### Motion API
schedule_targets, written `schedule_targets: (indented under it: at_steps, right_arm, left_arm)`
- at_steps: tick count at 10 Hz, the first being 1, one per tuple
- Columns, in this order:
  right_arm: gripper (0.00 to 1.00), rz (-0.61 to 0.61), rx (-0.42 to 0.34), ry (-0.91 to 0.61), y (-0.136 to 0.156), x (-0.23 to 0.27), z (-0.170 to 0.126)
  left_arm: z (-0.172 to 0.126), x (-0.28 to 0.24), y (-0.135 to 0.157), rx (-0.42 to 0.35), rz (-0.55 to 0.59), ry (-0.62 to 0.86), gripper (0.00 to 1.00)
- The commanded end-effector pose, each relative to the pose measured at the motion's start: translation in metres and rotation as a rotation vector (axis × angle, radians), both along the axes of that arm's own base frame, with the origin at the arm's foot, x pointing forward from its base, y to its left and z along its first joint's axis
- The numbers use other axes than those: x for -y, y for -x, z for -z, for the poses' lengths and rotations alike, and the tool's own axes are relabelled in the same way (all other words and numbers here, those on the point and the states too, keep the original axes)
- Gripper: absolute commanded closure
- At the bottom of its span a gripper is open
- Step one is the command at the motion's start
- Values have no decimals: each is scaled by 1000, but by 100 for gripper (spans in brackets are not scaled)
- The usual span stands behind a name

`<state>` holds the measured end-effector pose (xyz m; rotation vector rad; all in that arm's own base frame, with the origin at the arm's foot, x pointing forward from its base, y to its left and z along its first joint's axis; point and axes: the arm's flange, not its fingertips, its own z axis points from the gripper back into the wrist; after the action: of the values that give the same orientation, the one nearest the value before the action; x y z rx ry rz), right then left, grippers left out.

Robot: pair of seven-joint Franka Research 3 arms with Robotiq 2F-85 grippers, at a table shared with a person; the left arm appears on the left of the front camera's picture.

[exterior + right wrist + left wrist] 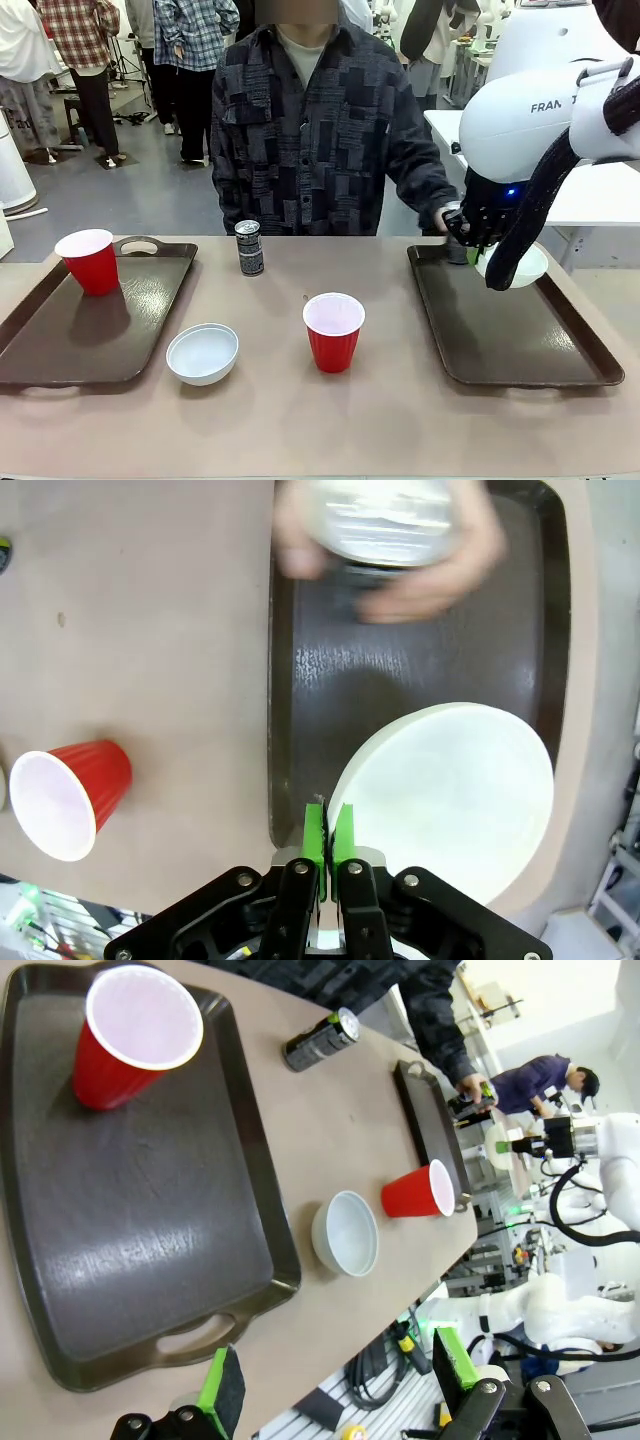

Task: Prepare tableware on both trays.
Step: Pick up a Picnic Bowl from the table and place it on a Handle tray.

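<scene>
Over the far right part of the right tray (pixel 520 345), a white bowl (pixel 522 268) hangs tilted in the right gripper (pixel 474 254). Whether the bowl touches the tray cannot be told. Right wrist detail: the green pads (pixel 314 838) are pressed together on the bowl's rim. The bowl's round face spreads to the right of them above the dark tray floor.

At the tray's far left corner a person's hand (pixel 440 575) is wrapped round a slim can (pixel 385 520), which is blurred, its silver top toward the camera.

On the bare table (pixel 300 420) between the trays stands a red cup (pixel 333 332), upright, pale inside. To its left lies a second bowl (pixel 202 354), mouth up, just beside the left tray (pixel 60 345). A second can (pixel 249 248) stands upright farther back, near that tray's far right corner. A second red cup (pixel 90 262) stands upright on the left tray's far end.

Left wrist detail: the left gripper (pixel 337 1372) has its fingers spread wide with nothing between them, near the left tray's handle cut-out.
</scene>
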<state>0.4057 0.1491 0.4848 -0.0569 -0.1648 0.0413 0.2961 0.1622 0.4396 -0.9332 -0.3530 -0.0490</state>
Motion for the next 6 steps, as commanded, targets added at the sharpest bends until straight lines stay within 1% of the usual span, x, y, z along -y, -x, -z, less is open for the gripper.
schedule_targets:
  at_steps: [1, 2, 3, 4, 6]
  right_arm:
    - [96, -65, -113, 55, 13, -3, 17]
    - [96, -165, -60, 55, 54, -12, 13]
    - [96, -192, 5, 82, 78, -17, 6]
    - [96, -135, -16, 77, 73, -11, 4]
    - [96, -124, -46, 47, 59, -5, 9]
  left_arm:
    - [0, -2, 0, 24, 5, 17, 0]
    - [0, -2, 0, 24, 5, 17, 0]
    - [0, -2, 0, 24, 5, 17, 0]
    - [0, -2, 0, 24, 5, 17, 0]
    - [0, -2, 0, 24, 5, 17, 0]
